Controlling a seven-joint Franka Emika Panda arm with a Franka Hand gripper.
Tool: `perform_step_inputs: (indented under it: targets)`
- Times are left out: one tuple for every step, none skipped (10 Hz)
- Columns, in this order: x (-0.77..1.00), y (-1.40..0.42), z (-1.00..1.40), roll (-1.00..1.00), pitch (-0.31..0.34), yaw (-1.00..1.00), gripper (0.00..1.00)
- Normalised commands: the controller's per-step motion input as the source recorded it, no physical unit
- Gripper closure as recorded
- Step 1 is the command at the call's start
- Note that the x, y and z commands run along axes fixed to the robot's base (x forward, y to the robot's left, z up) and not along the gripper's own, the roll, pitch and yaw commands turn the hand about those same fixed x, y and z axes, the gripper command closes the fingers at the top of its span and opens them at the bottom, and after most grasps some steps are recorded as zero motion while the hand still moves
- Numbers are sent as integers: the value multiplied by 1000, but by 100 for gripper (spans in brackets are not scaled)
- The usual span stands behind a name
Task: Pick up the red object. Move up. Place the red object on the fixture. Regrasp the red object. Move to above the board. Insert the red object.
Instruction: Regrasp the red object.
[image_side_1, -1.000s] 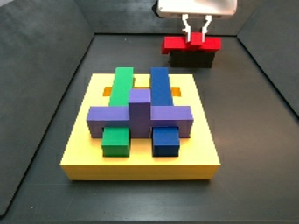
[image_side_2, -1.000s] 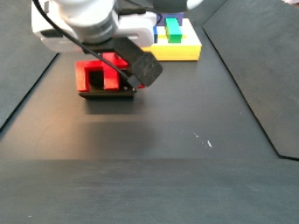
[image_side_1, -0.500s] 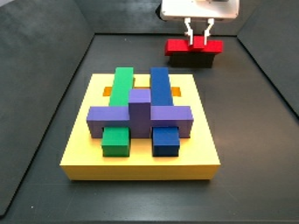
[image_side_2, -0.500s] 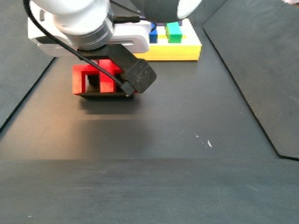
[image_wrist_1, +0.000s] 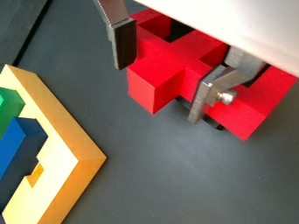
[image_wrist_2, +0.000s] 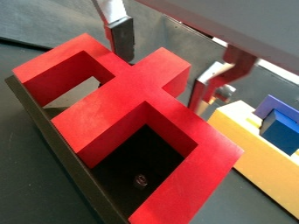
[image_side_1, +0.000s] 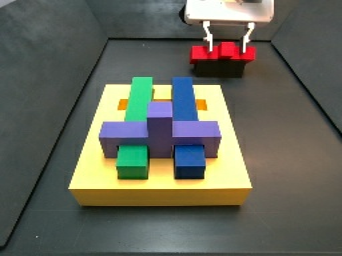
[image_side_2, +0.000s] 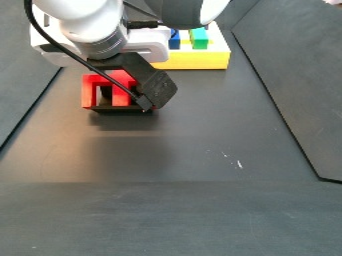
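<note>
The red object (image_side_1: 221, 53) is a cross-shaped block resting on the dark fixture (image_side_1: 222, 69) at the far end of the floor. It also shows in a side view (image_side_2: 110, 88) and in both wrist views (image_wrist_1: 176, 66) (image_wrist_2: 117, 101). My gripper (image_side_1: 223, 44) is low over it, and its fingers (image_wrist_1: 122, 39) straddle one arm of the red cross. In a wrist view (image_wrist_2: 167, 63) there are gaps between the pads and the red arm, so the gripper is open. The fixture's dark wall (image_wrist_2: 65, 157) shows under the block.
The yellow board (image_side_1: 160, 186) lies nearer the front, carrying a green piece (image_side_1: 136, 100), a blue piece (image_side_1: 185, 98) and a purple cross piece (image_side_1: 160, 128). Its edge shows in both wrist views (image_wrist_1: 65, 162) (image_wrist_2: 263, 171). Black walls ring the floor.
My gripper has opened over the red object, so the open fingers now sit on either side of its arm. The red object has been lowered onto the fixture.
</note>
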Motion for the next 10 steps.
perform_step_inputs:
  targets:
    - [-37, -220, 391, 897, 0, 306, 0]
    - [-17, -220, 411, 883, 0, 283, 0]
    - [0, -206, 420, 871, 0, 257, 0]
    - [0, -194, 426, 869, 0, 243, 0]
    - [0, -131, 446, 934, 0, 231, 0]
    - [0, -66, 420, 943, 6, 220, 0]
    - [0, 0, 357, 957, 80, 197, 0]
    - [0, 14, 291, 1000, 171, 191, 0]
    - [0, 166, 274, 911, 229, 171, 0]
    - [6, 240, 263, 880, 257, 106, 0]
